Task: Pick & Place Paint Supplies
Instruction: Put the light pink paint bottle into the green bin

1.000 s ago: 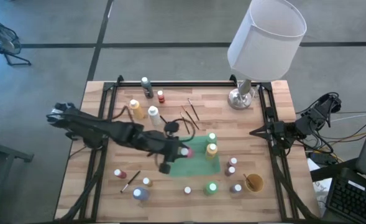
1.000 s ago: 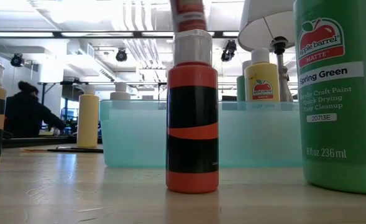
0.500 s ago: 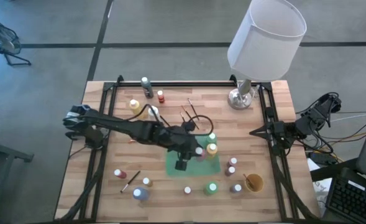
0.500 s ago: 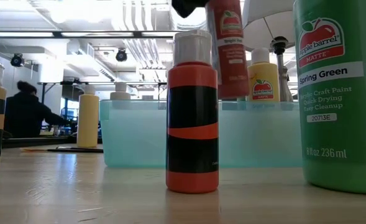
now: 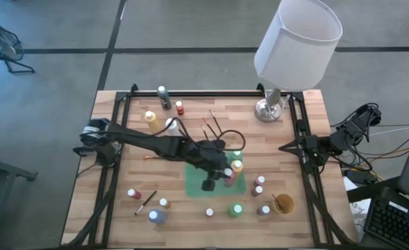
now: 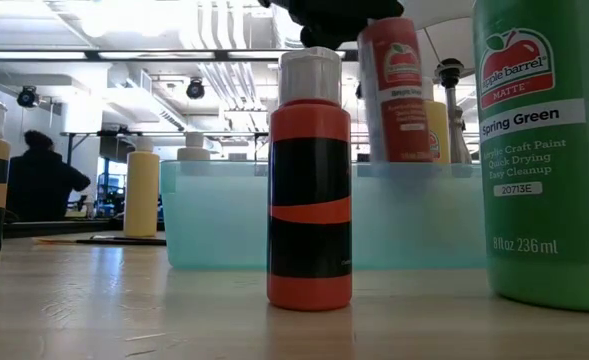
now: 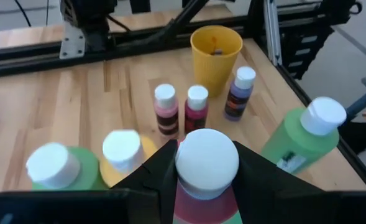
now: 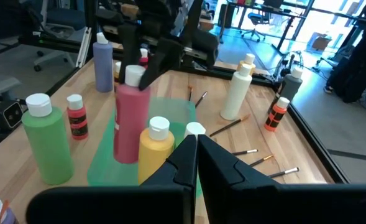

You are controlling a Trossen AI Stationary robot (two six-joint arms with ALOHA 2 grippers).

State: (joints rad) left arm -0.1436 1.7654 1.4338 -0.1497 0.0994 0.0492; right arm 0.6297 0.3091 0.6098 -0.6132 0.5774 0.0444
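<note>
My left gripper (image 5: 226, 173) is shut on a red paint bottle (image 8: 128, 118) with a white cap (image 7: 206, 163). It holds the bottle over the right part of the green mat (image 5: 198, 182), next to a yellow bottle (image 5: 237, 165) and a green one (image 5: 237, 153) that stand there. In the low view the red bottle (image 6: 399, 90) hangs under the dark gripper (image 6: 339, 12), and the mat's pale green wall (image 6: 224, 215) hides its base. My right gripper (image 8: 195, 149) waits shut at the table's right edge (image 5: 289, 146). My left gripper pinches the red bottle's top between its two fingers, at the white cap and neck (image 7: 183, 177), one finger (image 7: 158, 177) on each side. The fingers slant down from the table's left. The bottle hangs upright below them; whether its base touches the mat I cannot tell.
Small bottles (image 7: 165, 109) and a yellow cup (image 7: 215, 53) stand right of the mat, with a large green bottle (image 7: 304, 140) nearer. Brushes (image 5: 211, 128) lie behind the mat. A lamp (image 5: 298, 42) stands at the back right. More bottles (image 5: 155, 214) stand near the front edge.
My left gripper has carried the red bottle toward the table's right edge and downward, from the mat's left side to its right part beside the yellow bottle. The bottle has stayed upright in the hold.
</note>
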